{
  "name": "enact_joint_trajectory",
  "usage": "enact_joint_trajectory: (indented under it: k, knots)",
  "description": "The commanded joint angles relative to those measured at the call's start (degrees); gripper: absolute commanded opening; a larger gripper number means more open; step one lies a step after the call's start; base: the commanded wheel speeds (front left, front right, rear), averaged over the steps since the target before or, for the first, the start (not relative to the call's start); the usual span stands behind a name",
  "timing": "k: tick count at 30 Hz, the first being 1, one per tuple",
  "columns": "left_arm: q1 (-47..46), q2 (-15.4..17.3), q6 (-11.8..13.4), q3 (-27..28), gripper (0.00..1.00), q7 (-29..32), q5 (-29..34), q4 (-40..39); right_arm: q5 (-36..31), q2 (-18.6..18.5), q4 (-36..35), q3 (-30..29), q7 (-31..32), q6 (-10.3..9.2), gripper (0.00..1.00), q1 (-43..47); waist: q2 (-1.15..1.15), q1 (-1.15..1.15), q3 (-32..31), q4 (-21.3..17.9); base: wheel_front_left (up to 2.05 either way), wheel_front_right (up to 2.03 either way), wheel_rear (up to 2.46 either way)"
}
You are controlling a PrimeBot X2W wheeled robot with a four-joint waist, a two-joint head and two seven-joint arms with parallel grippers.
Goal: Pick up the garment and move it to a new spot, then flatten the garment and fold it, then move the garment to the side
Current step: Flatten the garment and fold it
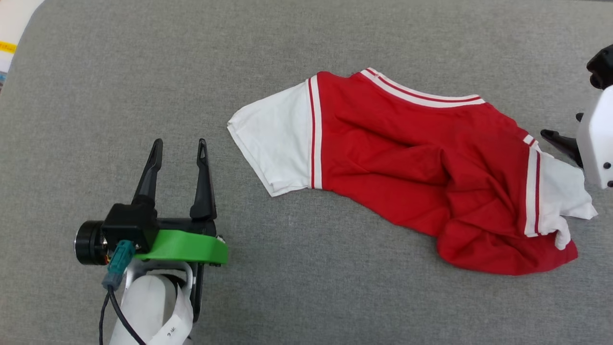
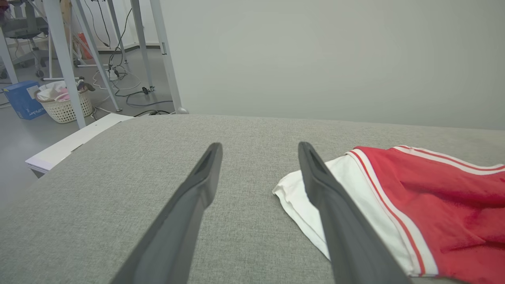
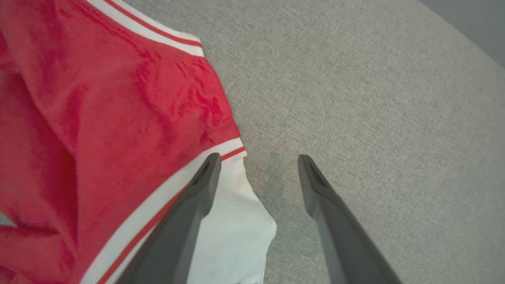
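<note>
The garment [image 1: 383, 153] is a red T-shirt with white short sleeves and red-white striped trim. It lies crumpled on the grey cloth-covered table [image 1: 306, 297], right of the middle. No print shows. My left gripper [image 1: 179, 143] stands open at the lower left, a short way left of the garment's left white sleeve [image 2: 300, 197], with nothing between its fingers. My right gripper [image 3: 259, 159] is open at the garment's right sleeve [image 3: 232, 228]. One finger [image 3: 197, 197] is over that white sleeve and the other [image 3: 323, 197] is over bare cloth. Its dark finger [image 1: 560, 143] reaches in from the right edge.
In the left wrist view the table's far-left edge drops to a floor with a white laundry basket [image 2: 65, 104], a blue box [image 2: 21, 98], metal legs [image 2: 63, 59] and cables. A pale wall [image 2: 335, 59] stands behind the table. Bare grey cloth surrounds the garment.
</note>
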Motion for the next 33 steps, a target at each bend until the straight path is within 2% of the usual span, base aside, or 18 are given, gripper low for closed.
enact_joint_trajectory:
  k: [1, 11, 15, 16, 19, 26, 33]
  knots:
    - [-1.2, -0.2, 0.5, -0.2, 1.00, -0.3, -0.7, -0.3, -0.3, 0.1, 1.0, 1.2, 0.4, -0.04, 1.00, -1.2, 0.00, -0.01, 3.1, 1.9, 0.00, 0.00, 0.00]
    - [-2.4, -0.2, 1.3, -0.7, 1.00, -0.3, -1.6, -0.2, 0.6, -0.3, 6.5, 12.8, -0.4, -0.04, 1.00, 0.4, 0.00, -0.01, 5.5, 2.9, 0.00, 0.00, 0.00]
    - [-2.0, -0.2, 1.6, -0.1, 1.00, -0.3, -1.3, 0.0, 2.1, -0.5, 6.8, 15.0, -3.9, -0.04, 1.00, 0.7, 0.00, -0.01, 4.7, 2.1, 0.00, 0.00, 0.00]
    - [-1.9, -0.2, 1.6, 0.0, 1.00, -0.3, -1.3, 0.1, 2.2, -0.6, 6.7, 15.5, -5.4, -0.04, 0.00, 0.5, 0.00, -0.01, 4.4, 1.8, 0.00, 0.00, 0.00]
    - [-1.7, -0.2, 1.4, 0.3, 1.00, -0.3, -1.3, 0.1, 3.2, -1.6, 6.0, 15.9, -9.1, -0.04, 0.00, -0.3, 0.00, -0.01, 3.4, 1.1, 0.00, 0.00, 0.00]
    - [-0.2, -0.2, 1.4, 0.5, 1.00, -0.3, -0.9, 0.1, 3.4, -5.2, 2.1, 12.3, -17.9, -0.04, 0.00, -2.9, 0.00, -0.01, 0.5, -0.3, 0.00, 0.00, 0.00]
    - [0.4, -0.2, 1.2, 0.3, 1.00, -0.3, -0.9, -0.2, 2.5, -10.0, -0.7, 9.0, -17.2, -0.04, 0.00, -5.0, 0.00, -0.01, 0.2, 0.0, 0.00, 0.00, 0.00]
